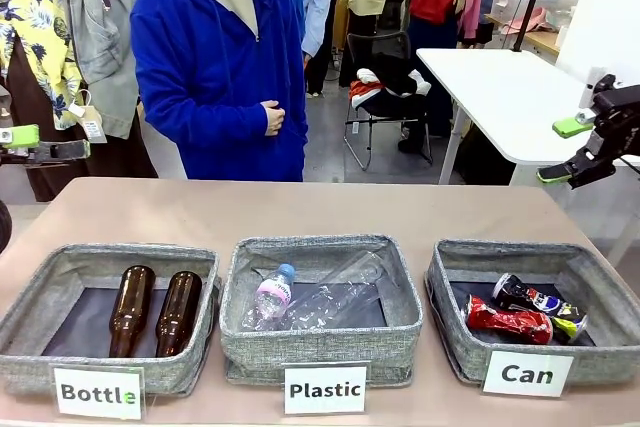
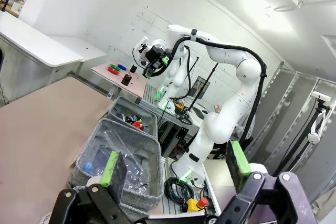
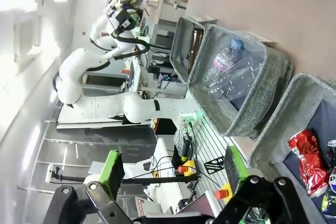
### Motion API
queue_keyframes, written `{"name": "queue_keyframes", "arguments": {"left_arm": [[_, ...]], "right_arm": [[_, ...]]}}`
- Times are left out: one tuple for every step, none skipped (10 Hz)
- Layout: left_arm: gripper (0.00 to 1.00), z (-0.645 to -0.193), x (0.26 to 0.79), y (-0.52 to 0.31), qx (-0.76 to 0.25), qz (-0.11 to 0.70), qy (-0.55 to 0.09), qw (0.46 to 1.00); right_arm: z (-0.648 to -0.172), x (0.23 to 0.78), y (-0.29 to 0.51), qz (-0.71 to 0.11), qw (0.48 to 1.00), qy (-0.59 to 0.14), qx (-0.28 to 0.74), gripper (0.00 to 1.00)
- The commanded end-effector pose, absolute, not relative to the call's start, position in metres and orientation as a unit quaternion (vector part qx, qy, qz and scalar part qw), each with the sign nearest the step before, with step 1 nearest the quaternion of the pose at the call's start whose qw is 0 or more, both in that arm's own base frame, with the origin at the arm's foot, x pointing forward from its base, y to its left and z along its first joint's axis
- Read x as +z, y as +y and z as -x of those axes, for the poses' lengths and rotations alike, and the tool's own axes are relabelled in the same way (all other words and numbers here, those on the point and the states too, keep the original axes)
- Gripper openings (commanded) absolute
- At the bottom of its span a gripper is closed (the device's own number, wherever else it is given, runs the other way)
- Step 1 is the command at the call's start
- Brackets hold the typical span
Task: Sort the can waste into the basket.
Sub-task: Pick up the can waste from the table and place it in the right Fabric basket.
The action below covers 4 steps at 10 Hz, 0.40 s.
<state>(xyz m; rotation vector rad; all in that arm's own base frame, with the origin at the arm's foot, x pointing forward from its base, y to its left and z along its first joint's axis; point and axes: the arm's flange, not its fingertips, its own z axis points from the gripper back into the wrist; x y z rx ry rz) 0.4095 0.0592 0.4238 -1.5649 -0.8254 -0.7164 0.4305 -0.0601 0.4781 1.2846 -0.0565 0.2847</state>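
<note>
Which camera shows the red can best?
The front view: the red can lies whole in the Can basket, unobstructed. The right wrist view shows it sideways at the edge; the left wrist view shows just a far red speck.

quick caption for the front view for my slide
Red dented can and black dented can lie in the grey woven "Can" basket; both grippers, left and right, hang open at the edges.

Bright even light; wrist views bend at edges.
</note>
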Motion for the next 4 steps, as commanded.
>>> {"name": "queue_keyframes", "arguments": {"left_arm": [[1.00,-0.4070,0.4264,0.0587,-0.308,0.667,-0.347,0.583],[1.00,-0.4070,0.4264,0.0587,-0.308,0.667,-0.347,0.583],[1.00,-0.4070,0.4264,0.0587,-0.308,0.667,-0.347,0.583],[1.00,-0.4070,0.4264,0.0587,-0.308,0.667,-0.347,0.583]], "right_arm": [[-0.4294,0.4812,-0.0635,-0.596,0.790,-0.028,0.141,1.00],[-0.4294,0.4812,-0.0635,-0.596,0.790,-0.028,0.141,1.00],[-0.4294,0.4812,-0.0635,-0.596,0.790,-0.028,0.141,1.00],[-0.4294,0.4812,-0.0635,-0.596,0.790,-0.028,0.141,1.00]]}}
